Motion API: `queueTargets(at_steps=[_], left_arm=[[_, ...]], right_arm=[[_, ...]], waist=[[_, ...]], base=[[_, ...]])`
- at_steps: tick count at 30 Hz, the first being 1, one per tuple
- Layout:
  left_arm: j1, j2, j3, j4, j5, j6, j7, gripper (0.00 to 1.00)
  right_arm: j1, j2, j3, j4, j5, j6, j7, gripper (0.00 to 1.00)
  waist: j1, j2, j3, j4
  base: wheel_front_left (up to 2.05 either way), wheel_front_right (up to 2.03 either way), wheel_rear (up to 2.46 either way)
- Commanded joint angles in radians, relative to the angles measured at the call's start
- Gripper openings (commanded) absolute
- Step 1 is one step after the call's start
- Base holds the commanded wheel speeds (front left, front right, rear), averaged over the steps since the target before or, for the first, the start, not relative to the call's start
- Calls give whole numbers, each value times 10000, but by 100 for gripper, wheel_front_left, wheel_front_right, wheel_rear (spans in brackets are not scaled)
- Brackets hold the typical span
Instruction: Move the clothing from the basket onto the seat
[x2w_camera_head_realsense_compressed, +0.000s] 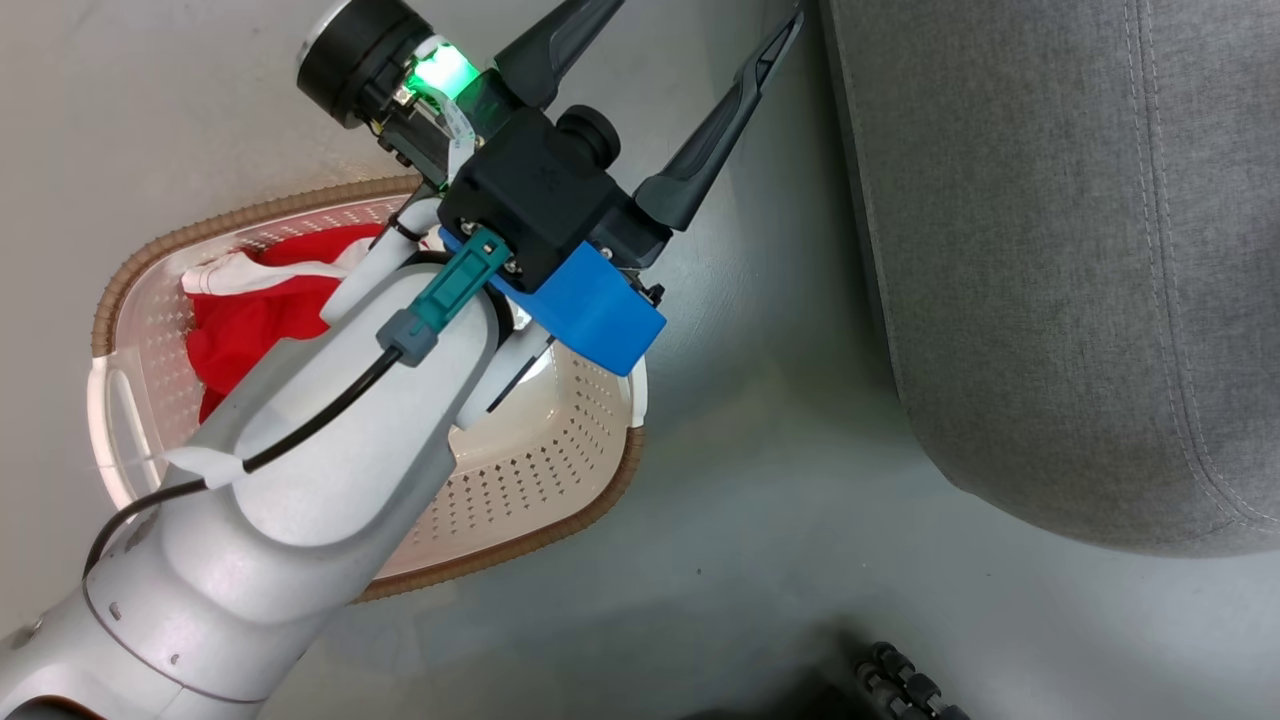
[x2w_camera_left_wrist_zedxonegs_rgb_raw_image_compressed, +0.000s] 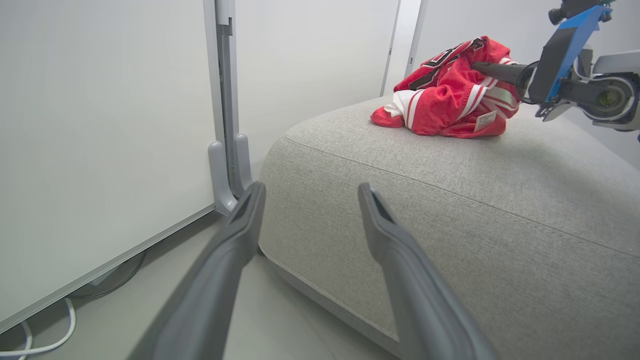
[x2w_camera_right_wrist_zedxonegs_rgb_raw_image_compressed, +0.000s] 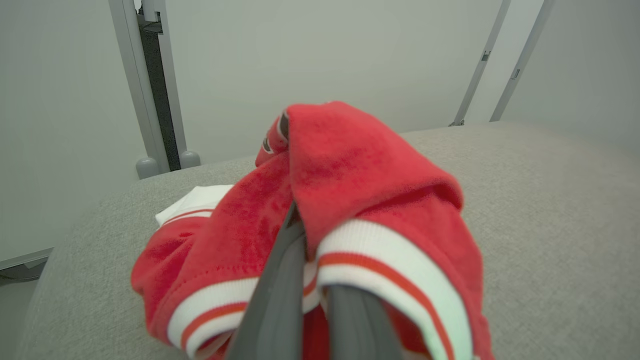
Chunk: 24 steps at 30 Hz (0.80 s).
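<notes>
The grey floor (x2w_camera_head_realsense_compressed: 760, 500) bears the basket (x2w_camera_head_realsense_compressed: 560, 470) at nine o'clock and the sofa (x2w_camera_head_realsense_compressed: 1050, 250) at two, in the head view. A red garment (x2w_camera_left_wrist_zedxonegs_rgb_raw_image_compressed: 445, 100) lies on the sofa, at one o'clock in the left wrist view.

Red clothing (x2w_camera_left_wrist_zedxonegs_rgb_raw_image_compressed: 445, 95) on seat (x2w_camera_left_wrist_zedxonegs_rgb_raw_image_compressed: 450, 200), in basket (x2w_camera_head_realsense_compressed: 560, 470)

In the head view the left forearm (x2w_camera_head_realsense_compressed: 330, 440) covers most of the basket (x2w_camera_head_realsense_compressed: 560, 520) and much of the basket garment (x2w_camera_head_realsense_compressed: 250, 320). One finger of the left gripper (x2w_camera_head_realsense_compressed: 690, 30) runs off the top edge, and the sofa (x2w_camera_head_realsense_compressed: 1050, 250) runs off the top and right. A dark ribbed thing (x2w_camera_head_realsense_compressed: 905, 685) cut by the bottom edge cannot be made out. The right gripper (x2w_camera_right_wrist_zedxonegs_rgb_raw_image_compressed: 300, 240) has its fingertips buried in the sofa garment (x2w_camera_right_wrist_zedxonegs_rgb_raw_image_compressed: 350, 190), whose lettering (x2w_camera_left_wrist_zedxonegs_rgb_raw_image_compressed: 440, 57) is folded over and whose label (x2w_camera_left_wrist_zedxonegs_rgb_raw_image_compressed: 484, 121) is too small to read.
</notes>
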Motion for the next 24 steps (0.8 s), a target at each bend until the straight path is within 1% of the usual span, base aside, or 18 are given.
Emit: queueTargets(at_steps=[1,2,3,4,11,16,18,22,23,24], left_arm=[[11,-12,-17,25,-37,29,-70,100],[23,-15,-24,43,-55,37,-91,100],[32,-9,-24,62,-68,46,-102,100],[54,-2,-26,86,-84,57,-145,100],[448,-44,35,366,-267,175,-485,100],[1020,-95,181,661,-492,334,-768,100],[1308,-97,273,787,-606,401,-841,100],[1954,-109,675,937,-797,730,-932,100],[2300,-140,952,873,-866,872,-943,100],[2493,-149,1084,817,-873,900,-945,100]], right_arm=[[229,121,29,47,138,5,-39,0],[327,149,56,27,166,5,-39,0],[419,181,63,-40,183,5,-40,22],[500,243,21,-122,221,5,-40,100],[1687,733,42,-890,142,5,-39,100],[2959,1151,346,-1526,-111,5,-39,100],[3386,1277,618,-1813,-275,5,-39,100],[4113,1504,969,-2582,-403,4,-40,100],[4487,1639,1243,-3010,-522,5,-39,100],[4660,1717,1362,-3223,-574,5,-37,100]], waist=[[-1,0,-47,1],[-1,0,-83,2],[-1,0,-124,0],[-1,0,-182,-5],[-1,0,-1049,-36],[-1,0,-2003,-57],[-1,0,-2389,-56],[-1,0,-3153,44],[-1,0,-3498,154],[-1,0,-3686,226]], base=[[0,0,0],[0,0,0],[0,0,0],[0,0,0],[0,0,0],[0,0,0],[0,0,0],[0,0,0],[0,0,0],[0,0,0]])
